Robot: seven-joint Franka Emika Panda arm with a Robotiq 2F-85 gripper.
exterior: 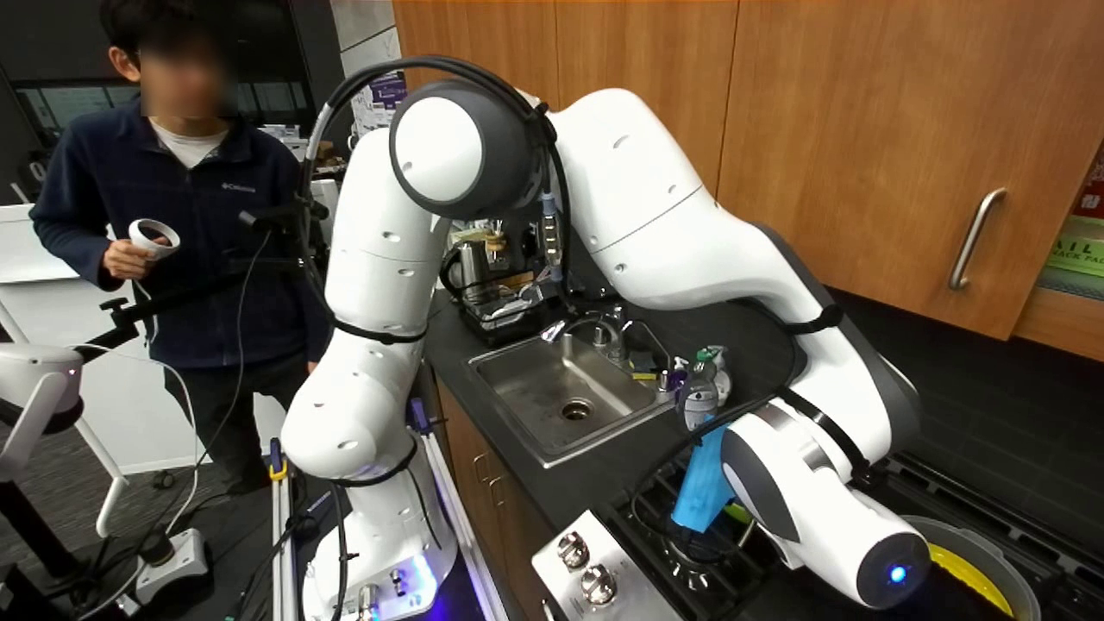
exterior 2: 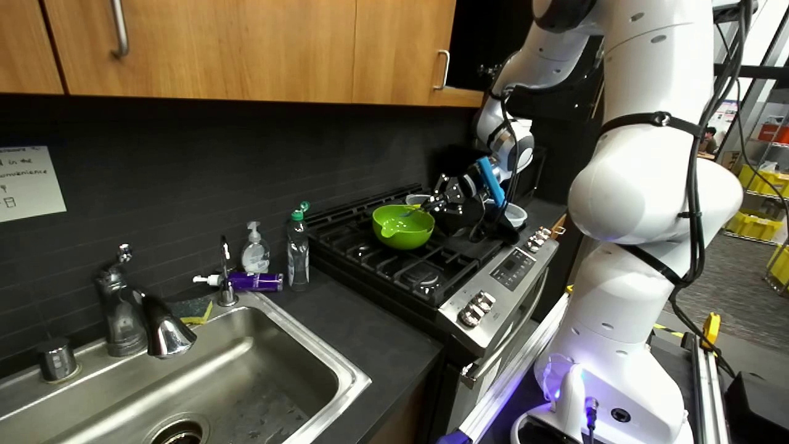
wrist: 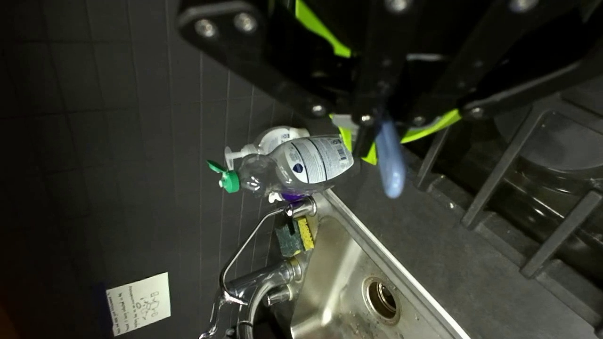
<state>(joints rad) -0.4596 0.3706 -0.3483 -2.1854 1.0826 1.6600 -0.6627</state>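
A: Where is the slim, light-blue tool with the rounded end (wrist: 391, 162)?

B: It is pinched in the black metal two-finger gripper (exterior 2: 428, 205); the fingers are pressed together on it. In an exterior view, at the left stands the lime-green bowl with a pouring lip (exterior 2: 400, 231), and the gripper is just at its right rim. In the wrist view, the rounded end sticks out beyond the fingertips.

A: And which writing can you read, from left to right?

B: In an exterior view, the white paper note (exterior 2: 31, 183) shows the handwritten "in the" and "onvenience". The clear plastic bottle with the green cap (wrist: 301, 162) has a printed label, too small to read. In an exterior view, the navy jacket (exterior: 194, 241) says "Columbia", and the green package (exterior: 1078, 250) shows "AIL".
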